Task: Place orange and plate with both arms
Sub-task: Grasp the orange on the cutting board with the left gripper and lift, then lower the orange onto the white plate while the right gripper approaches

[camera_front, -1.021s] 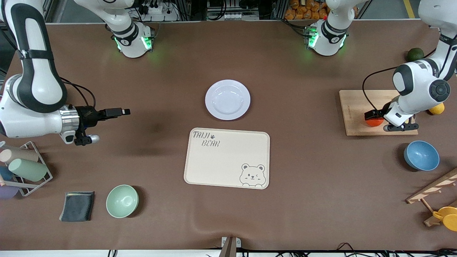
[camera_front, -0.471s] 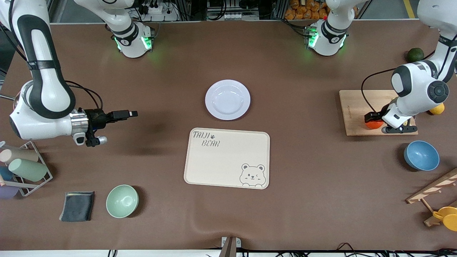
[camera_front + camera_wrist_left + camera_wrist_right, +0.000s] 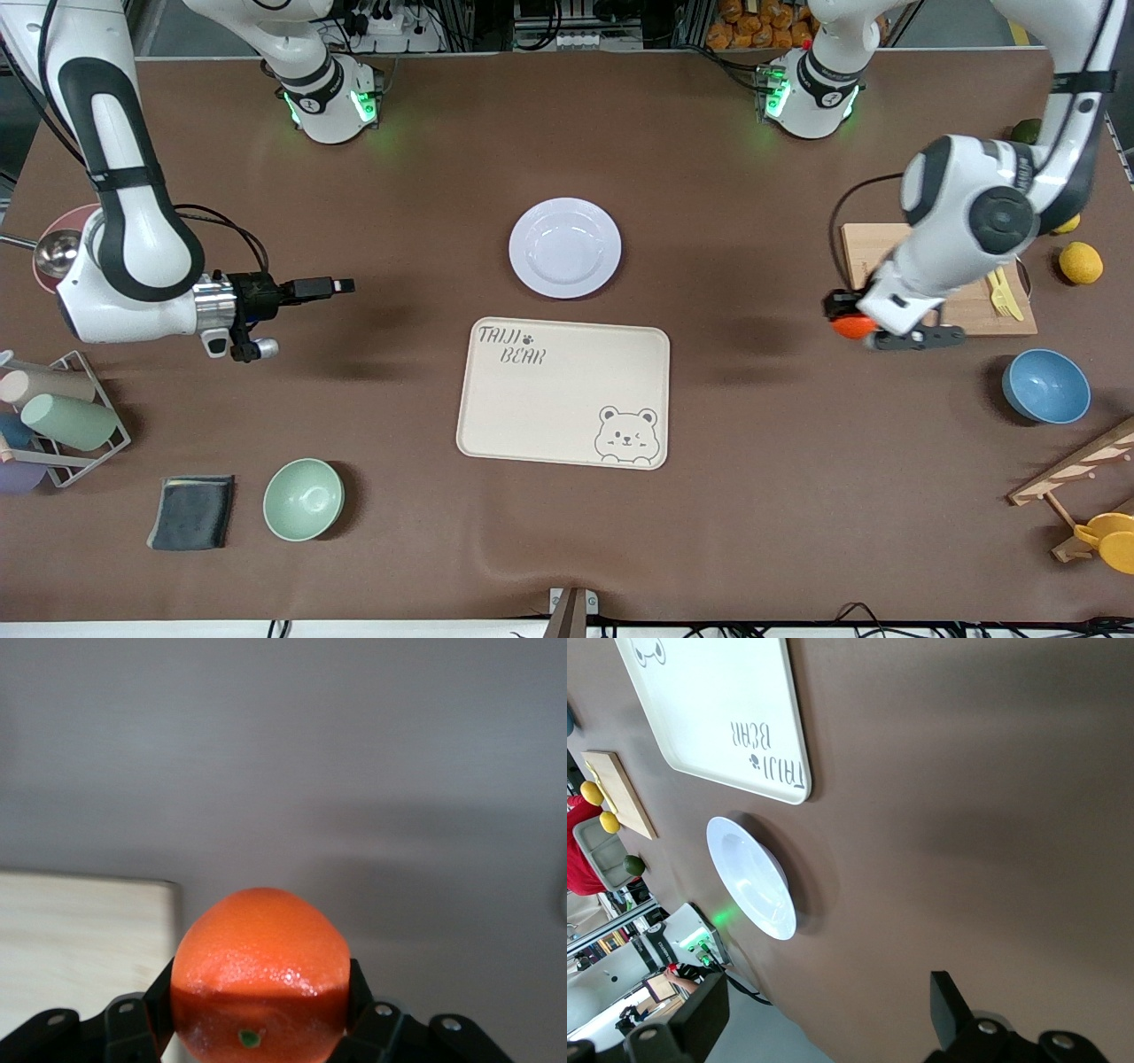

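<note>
Between left tool (image 3: 257,1010) fingers, orange (image 3: 260,974) clamped

Bear-printed cream tray (image 3: 563,392) mid-table — mint bowl (image 3: 303,499), blue bowl (image 3: 1045,385), wooden board (image 3: 974,310).

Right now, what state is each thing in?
orange: gripped in the left tool, lifted off the cutting board
plate: on the table, empty
tray: empty, nearer the camera than the plate
right tool: open, holding nothing, over bare table
</note>
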Available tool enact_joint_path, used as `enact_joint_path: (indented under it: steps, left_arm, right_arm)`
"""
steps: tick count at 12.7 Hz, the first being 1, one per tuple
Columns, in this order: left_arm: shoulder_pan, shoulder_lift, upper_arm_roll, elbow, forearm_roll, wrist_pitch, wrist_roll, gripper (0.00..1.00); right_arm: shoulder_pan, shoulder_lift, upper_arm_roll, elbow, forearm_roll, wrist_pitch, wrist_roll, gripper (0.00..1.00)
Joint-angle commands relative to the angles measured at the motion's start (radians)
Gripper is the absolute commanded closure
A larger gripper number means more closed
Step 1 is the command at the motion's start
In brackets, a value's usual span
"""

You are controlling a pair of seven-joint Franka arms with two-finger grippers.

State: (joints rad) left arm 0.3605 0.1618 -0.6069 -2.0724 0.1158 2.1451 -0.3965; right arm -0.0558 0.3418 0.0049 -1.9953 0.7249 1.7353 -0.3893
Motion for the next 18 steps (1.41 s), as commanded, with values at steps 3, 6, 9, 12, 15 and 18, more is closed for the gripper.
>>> enact_joint_path:
  steps: [3, 6, 9, 12, 15, 18]
  left_arm:
    - [-0.225, 0.108, -0.113, 0.089, 0.016, -0.047, -0.493, 0.9]
    - [-0.441, 0.247, -0.11, 0.193, 0.063, -0.047, -0.813, 0.9]
    - [-0.607, 0.373, -0.106, 0.259, 0.145, -0.037, -1.031, 0.9]
    - [-0.689, 0.499, -0.105, 0.307, 0.235, -0.025, -1.168, 0.87]
    - [-0.707, 0.579, -0.103, 0.319, 0.306, 0.062, -1.24, 0.74]
    - [-0.81, 0.59, -0.007, 0.322, 0.304, 0.119, -1.263, 0.0]
  right_arm:
    - [0.028, -0.012, 0.003, -0.075, 0.083, 0.068, -0.033, 0.0]
    - [0.062, -0.017, 0.004, -0.097, 0.108, 0.095, -0.033, 0.0]
    - [0.115, -0.017, 0.004, -0.166, 0.212, 0.153, -0.078, 0.0]
    - [0.183, -0.012, 0.004, -0.215, 0.283, 0.228, -0.111, 0.0]
    - [0.24, -0.009, 0.004, -0.224, 0.37, 0.242, -0.112, 0.0]
    - [0.301, -0.006, 0.004, -0.241, 0.444, 0.297, -0.114, 0.0]
